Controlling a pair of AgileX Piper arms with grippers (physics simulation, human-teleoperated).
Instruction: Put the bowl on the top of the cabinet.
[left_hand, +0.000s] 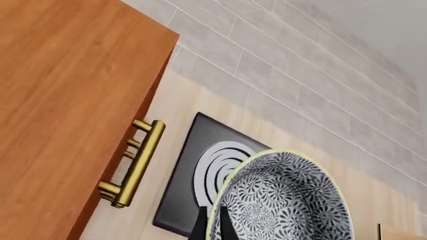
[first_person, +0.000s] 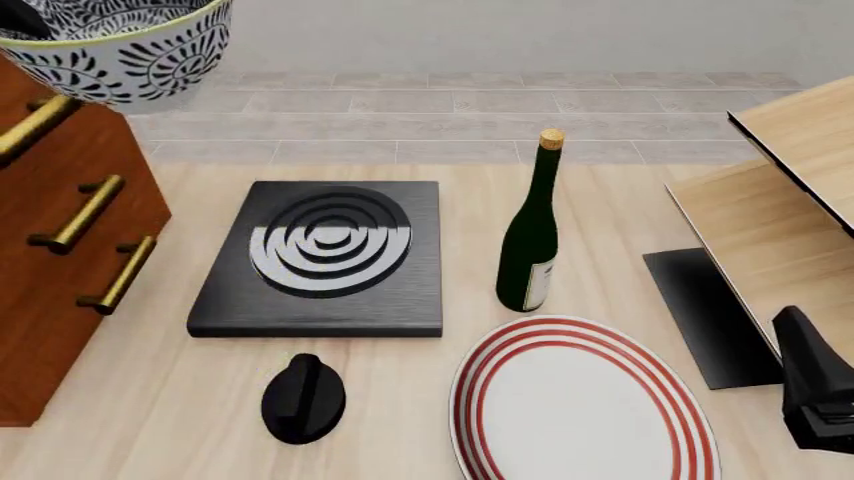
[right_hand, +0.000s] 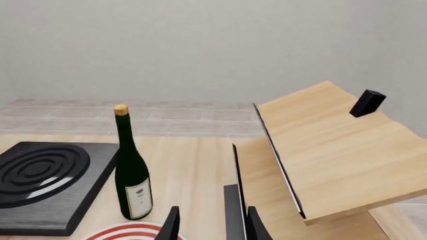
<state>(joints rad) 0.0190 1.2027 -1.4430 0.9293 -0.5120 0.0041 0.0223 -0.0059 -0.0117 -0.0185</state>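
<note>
The blue-patterned white bowl (first_person: 127, 50) hangs in the air at the far left, tilted, level with the top of the reddish-brown cabinet (first_person: 54, 300) and just off its right edge. In the left wrist view the bowl (left_hand: 287, 200) is beside the cabinet's top (left_hand: 60, 100), above the black stove plate. My left gripper (left_hand: 213, 227) is shut on the bowl's rim, one finger inside and one outside. It is almost entirely cut off in the front view. My right gripper (right_hand: 212, 227) is open and empty, low at the front right (first_person: 817, 400).
On the table stand a black stove plate (first_person: 320, 255), a green wine bottle (first_person: 531, 240), a red-ringed white plate (first_person: 581, 400) and a black knob-like object (first_person: 303, 398). A pale wood shelf unit (first_person: 787, 200) with a dark base panel (first_person: 707, 310) stands at the right.
</note>
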